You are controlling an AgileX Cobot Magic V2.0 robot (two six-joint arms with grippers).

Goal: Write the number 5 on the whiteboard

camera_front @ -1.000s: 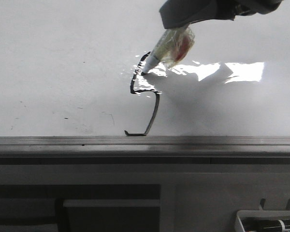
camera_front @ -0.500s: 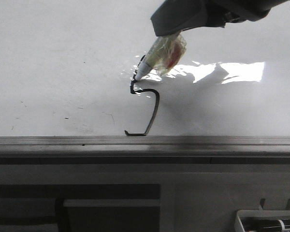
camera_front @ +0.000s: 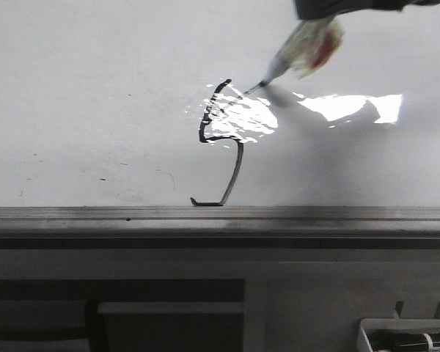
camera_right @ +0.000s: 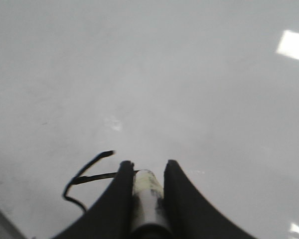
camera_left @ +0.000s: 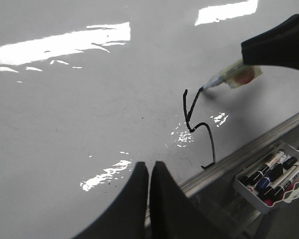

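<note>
The whiteboard (camera_front: 95, 88) fills the front view, with a glare patch beside the number 5 (camera_front: 238, 165), a thin black angular line ending in a small foot near the rail. My right gripper (camera_front: 330, 9) at the top right is shut on a clear-wrapped marker (camera_front: 308, 44). The marker's tip is at the board just up and right of the 5's top. The right wrist view shows the right gripper (camera_right: 146, 167) shut on the marker (camera_right: 148, 191), with the 5's line (camera_right: 84, 179) beside it. My left gripper (camera_left: 149, 165) is shut and empty over the board, apart from the 5 (camera_left: 212, 144).
A grey metal rail (camera_front: 220, 214) runs along the board's near edge. Below it is a grey panel with dark slots (camera_front: 169, 293). A white tray of several markers (camera_left: 274, 177) hangs below the rail at the right and also shows in the front view (camera_front: 403, 339).
My right gripper and the marker moved up and to the right, from the 5's left side to beyond its top. A thin stroke now trails to the tip. The left gripper shows no change.
</note>
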